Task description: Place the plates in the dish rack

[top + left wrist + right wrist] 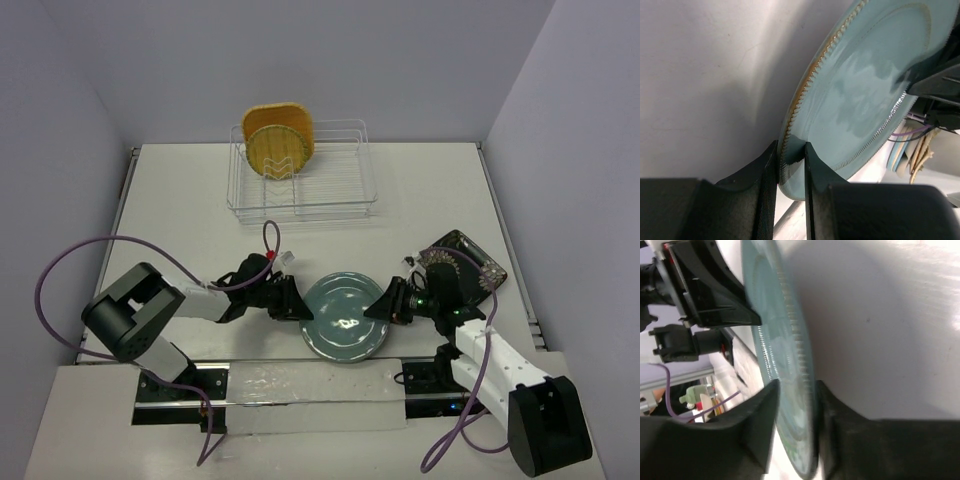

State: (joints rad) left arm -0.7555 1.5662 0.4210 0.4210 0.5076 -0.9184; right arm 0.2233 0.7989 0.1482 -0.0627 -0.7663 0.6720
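Note:
The larger plain teal plate (343, 317) lies between my two arms near the front of the table. My left gripper (293, 300) is shut on its left rim; in the left wrist view the fingers (767, 175) pinch the ribbed edge of the plate (865, 85). My right gripper (385, 303) straddles the right rim, both jaws closing on the plate (785, 340), slightly blurred. The dark floral plate (480, 262) lies flat under my right arm. The orange-tan plate (285, 115) and the yellow plate (280, 150) stand upright in the left end of the dish rack (350, 205).
The wire rack stands at the back centre, its right slots unfilled. A purple cable (70, 265) loops off my left arm. A metal rail (300, 375) runs along the near edge between the arm bases. White walls close in both sides.

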